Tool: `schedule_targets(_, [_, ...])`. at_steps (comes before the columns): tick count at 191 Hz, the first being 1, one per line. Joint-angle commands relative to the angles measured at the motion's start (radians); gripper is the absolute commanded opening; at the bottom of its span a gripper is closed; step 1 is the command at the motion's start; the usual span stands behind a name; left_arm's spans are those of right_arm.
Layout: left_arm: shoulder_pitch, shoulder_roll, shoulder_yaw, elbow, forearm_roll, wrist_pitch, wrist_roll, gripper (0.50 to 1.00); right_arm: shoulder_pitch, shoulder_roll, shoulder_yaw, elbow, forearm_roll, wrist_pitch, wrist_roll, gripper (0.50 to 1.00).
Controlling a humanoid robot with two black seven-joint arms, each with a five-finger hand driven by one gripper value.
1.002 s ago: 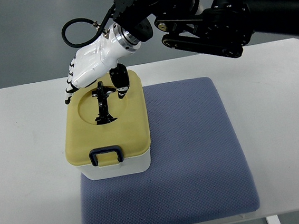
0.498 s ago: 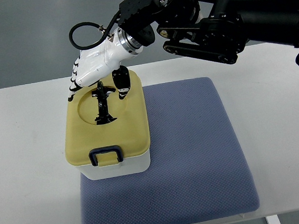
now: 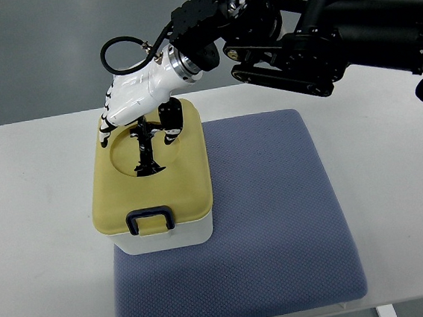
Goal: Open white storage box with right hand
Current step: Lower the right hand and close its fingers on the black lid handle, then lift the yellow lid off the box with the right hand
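Reached over the white storage box [image 3: 159, 235] with right hand [image 3: 137, 98], fingers closing on the lid's black handle [image 3: 146, 146], not yet gripping it.

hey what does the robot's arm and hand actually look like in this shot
Only the right arm shows: bulky matte black links with exposed joints, ending in a shiny silver wrist ring. The right hand has a glossy white shell and black segments on its fingers. A black cable loops out above the wrist.
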Motion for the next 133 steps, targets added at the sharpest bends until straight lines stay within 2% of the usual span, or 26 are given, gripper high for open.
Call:
schedule_targets(1, [0.000, 0.000, 0.000, 0.000, -0.001, 0.000, 0.000, 1.000, -0.002, -0.002, -0.002, -0.001, -0.001, 0.000, 0.000, 0.727])
schedule_targets(18, [0.000, 0.000, 0.000, 0.000, 0.000, 0.000, 0.000, 1.000, -0.004, -0.002, -0.002, -0.001, -0.006, -0.002, -0.002, 0.691])
schedule_targets(36, [0.000, 0.000, 0.000, 0.000, 0.000, 0.000, 0.000, 1.000, -0.010, 0.000, -0.002, -0.004, -0.006, -0.002, -0.002, 0.680])
schedule_targets(44, [0.000, 0.000, 0.000, 0.000, 0.000, 0.000, 0.000, 1.000, -0.012, 0.000, -0.002, -0.004, -0.006, -0.005, -0.003, 0.656])
schedule_targets(60, [0.000, 0.000, 0.000, 0.000, 0.000, 0.000, 0.000, 1.000, -0.016, 0.000, -0.002, -0.004, -0.006, -0.020, -0.003, 0.643])
schedule_targets(67, [0.000, 0.000, 0.000, 0.000, 0.000, 0.000, 0.000, 1.000, -0.018, 0.000, -0.002, -0.004, -0.006, -0.026, -0.003, 0.615])
schedule_targets(77, [0.000, 0.000, 0.000, 0.000, 0.000, 0.000, 0.000, 1.000, -0.018, 0.000, -0.002, -0.004, -0.006, -0.032, -0.002, 0.609])
schedule_targets(105, [0.000, 0.000, 0.000, 0.000, 0.000, 0.000, 0.000, 1.000, -0.016, -0.002, 0.000, -0.004, -0.004, -0.037, -0.002, 0.503])
schedule_targets(133, [0.000, 0.000, 0.000, 0.000, 0.000, 0.000, 0.000, 1.000, -0.012, -0.003, 0.000, -0.004, -0.004, -0.038, 0.005, 0.500])
